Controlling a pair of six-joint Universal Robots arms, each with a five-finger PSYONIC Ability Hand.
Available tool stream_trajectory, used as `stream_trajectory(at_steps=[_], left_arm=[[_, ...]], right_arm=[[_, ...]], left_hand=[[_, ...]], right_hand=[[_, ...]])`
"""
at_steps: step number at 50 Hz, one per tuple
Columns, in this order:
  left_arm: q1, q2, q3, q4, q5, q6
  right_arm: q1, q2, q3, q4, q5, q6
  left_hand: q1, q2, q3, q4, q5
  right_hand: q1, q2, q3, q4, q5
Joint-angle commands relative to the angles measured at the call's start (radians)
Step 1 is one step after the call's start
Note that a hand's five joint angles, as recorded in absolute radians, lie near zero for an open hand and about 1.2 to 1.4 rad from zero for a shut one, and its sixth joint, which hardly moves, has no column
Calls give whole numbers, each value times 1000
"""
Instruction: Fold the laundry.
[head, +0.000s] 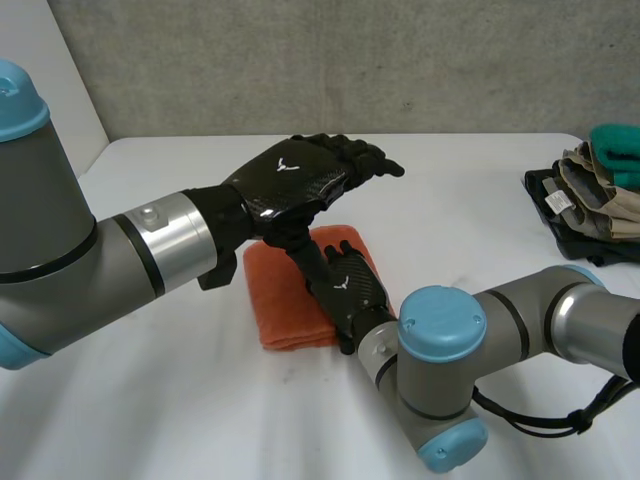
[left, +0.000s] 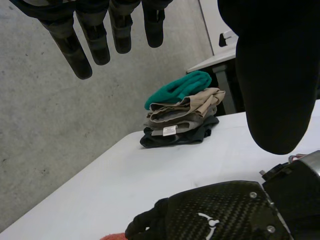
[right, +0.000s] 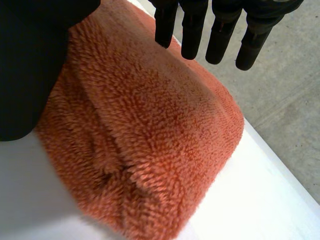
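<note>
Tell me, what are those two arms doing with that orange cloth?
The robot is folding laundry at a white table. An orange towel lies folded into a thick pad in front of it. The right hand is stretched flat over the towel with straight fingers, holding nothing. The left hand hovers open above it, off the cloth. A pile of folded clothes with a green piece on top sits at the table's far right side.

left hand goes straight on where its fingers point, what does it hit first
Likely the stack of folded clothes, roughly ahead of the open left hand; height is unclear, so it might pass above.
</note>
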Motion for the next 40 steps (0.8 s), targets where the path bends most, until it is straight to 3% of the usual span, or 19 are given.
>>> stream_trajectory(at_steps=[1, 10, 13, 15, 16, 22, 30, 40], left_arm=[[2, -2, -2, 0, 0, -2], [10, -3, -3, 0, 0, -4], [11, -3, -3, 0, 0, -4], [11, -2, -2, 0, 0, -4], [11, -2, -2, 0, 0, -4], [13, 3, 6, 0, 0, -4], [31, 55, 23, 9, 0, -5], [31, 107, 41, 37, -3, -8]], right_arm=[[0, 22, -57, 3, -9, 2], [0, 64, -144, 9, -10, 8], [0, 81, -181, 9, -12, 10], [0, 93, -201, 10, -12, 13], [0, 104, -224, 12, -12, 14], [-13, 104, -305, 1, -4, 20], [-138, 1, -481, -6, -2, 57], [-422, -143, -586, -34, -12, 126]], left_hand=[[-5, -18, -26, -15, -34], [-8, -21, -29, -18, -37], [-8, -21, -29, -18, -37], [-8, -21, -29, -18, -37], [-8, -21, -29, -18, -37], [-8, -21, -29, -18, -37], [-5, -18, -26, -15, -34], [-5, -18, -26, -15, -34]], right_hand=[[104, 107, 103, 102, 136], [253, 257, 253, 251, 285], [406, 409, 405, 404, 438], [695, 699, 694, 693, 727], [1065, 1069, 1064, 1063, 1097], [1069, 1072, 1068, 1067, 1101], [1069, 1072, 1068, 1067, 1101], [1069, 1072, 1068, 1067, 1101]])
